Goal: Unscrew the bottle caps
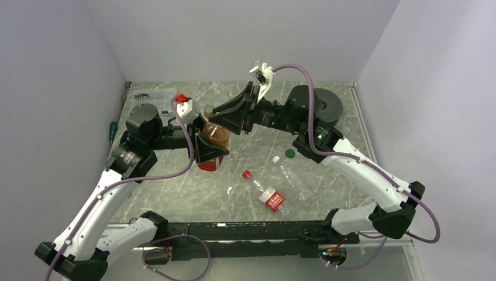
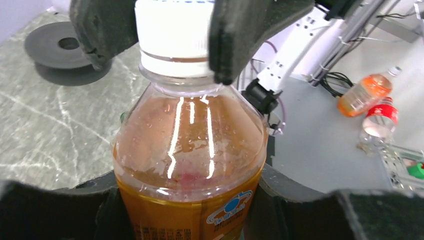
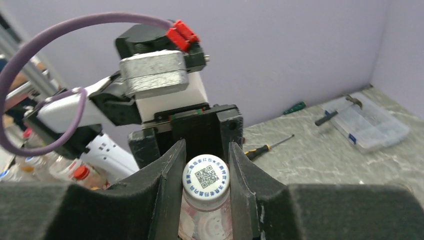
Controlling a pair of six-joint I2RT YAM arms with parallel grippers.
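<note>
My left gripper (image 1: pixel 210 149) is shut on the body of the amber-liquid bottle (image 1: pixel 215 136) and holds it above the table; in the left wrist view the bottle (image 2: pixel 190 150) fills the space between the jaws. Its white cap (image 3: pixel 206 176) carries a printed QR code. My right gripper (image 3: pixel 206 186) is shut on that cap from both sides, and its fingers (image 2: pixel 240 35) show around the cap (image 2: pixel 172 30). A red-labelled bottle (image 1: pixel 268 195) with a red cap (image 1: pixel 246 174) and a plain bottle (image 1: pixel 294 177) with a white cap (image 1: pixel 276 158) lie on the table. A green cap (image 1: pixel 289 153) lies loose.
A large black spool (image 1: pixel 320 105) sits at the back right behind the right arm. A clear plastic box (image 3: pixel 365 122) with a tool on it stands at the back left. Screwdrivers (image 3: pixel 270 146) lie near the left wall. Walls close in three sides.
</note>
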